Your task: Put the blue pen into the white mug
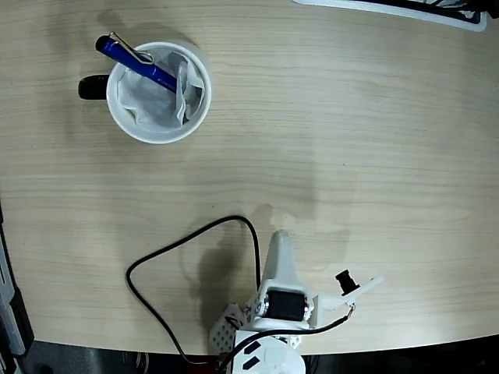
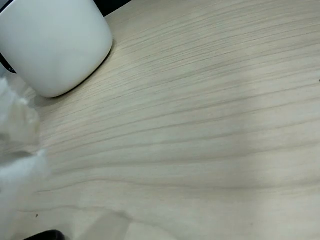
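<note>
The white mug (image 1: 129,128) stands at the far left of the table in the fixed view, its black handle (image 1: 93,86) pointing left and crumpled white paper inside. The blue pen (image 1: 136,61) leans in the mug, its lower end down in the paper and its clip end sticking out over the upper-left rim. My gripper (image 1: 280,243) sits far from the mug, low at the table's near edge, tip pointing toward the table's middle, jaws together and holding nothing. In the wrist view the mug (image 2: 55,45) fills the top-left corner and a blurred white finger (image 2: 17,150) shows at the left edge.
A black cable (image 1: 156,261) loops on the table left of the arm's base. A white flat object (image 1: 405,9) lies along the top-right edge. A dark object (image 1: 9,312) stands off the table's left side. Bare wood lies between gripper and mug.
</note>
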